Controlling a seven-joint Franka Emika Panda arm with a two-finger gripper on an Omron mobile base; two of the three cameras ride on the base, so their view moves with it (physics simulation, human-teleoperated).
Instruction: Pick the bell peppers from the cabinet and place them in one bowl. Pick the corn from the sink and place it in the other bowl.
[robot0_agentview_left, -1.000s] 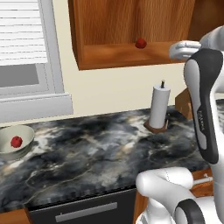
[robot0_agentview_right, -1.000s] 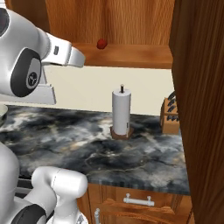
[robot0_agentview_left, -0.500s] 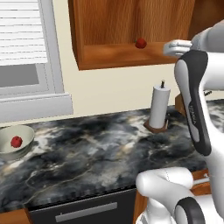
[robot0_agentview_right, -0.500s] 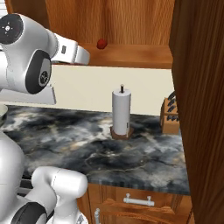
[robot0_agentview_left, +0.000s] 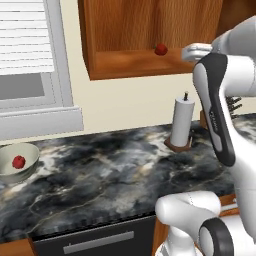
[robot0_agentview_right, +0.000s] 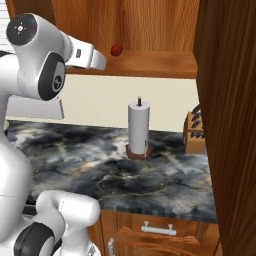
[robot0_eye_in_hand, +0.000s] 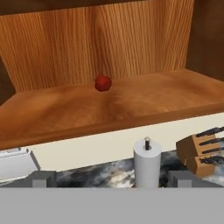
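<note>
One red bell pepper (robot0_agentview_left: 161, 49) (robot0_agentview_right: 116, 49) (robot0_eye_in_hand: 103, 83) lies on the shelf board of the reddish-brown wall cabinet (robot0_agentview_left: 145, 30) (robot0_eye_in_hand: 131, 100), near its back wall. The second bell pepper (robot0_agentview_left: 19, 161) sits inside the pale grey-beige bowl (robot0_agentview_left: 30, 152) at the counter's left end. My gripper (robot0_eye_in_hand: 112, 180) hangs in front of the shelf, level with its edge and well short of the pepper. It is open, fingertips (robot0_eye_in_hand: 43, 178) far apart and nothing between them. My hand (robot0_agentview_left: 192, 51) is right of the pepper. The corn, the sink and the red bowl are out of view.
A paper towel roll (robot0_agentview_left: 181, 122) (robot0_agentview_right: 139, 127) stands on the black marble counter (robot0_agentview_left: 100, 170) under the cabinet. A knife block (robot0_agentview_right: 195, 132) sits to its right. A tall wooden side panel (robot0_agentview_right: 230, 125) borders the right. A window with blinds (robot0_agentview_left: 25, 50) is at the left.
My arm has swung slightly left and forward, bringing the hand closer to the cabinet shelf and the pepper. The peppers and the bowl have not moved.
</note>
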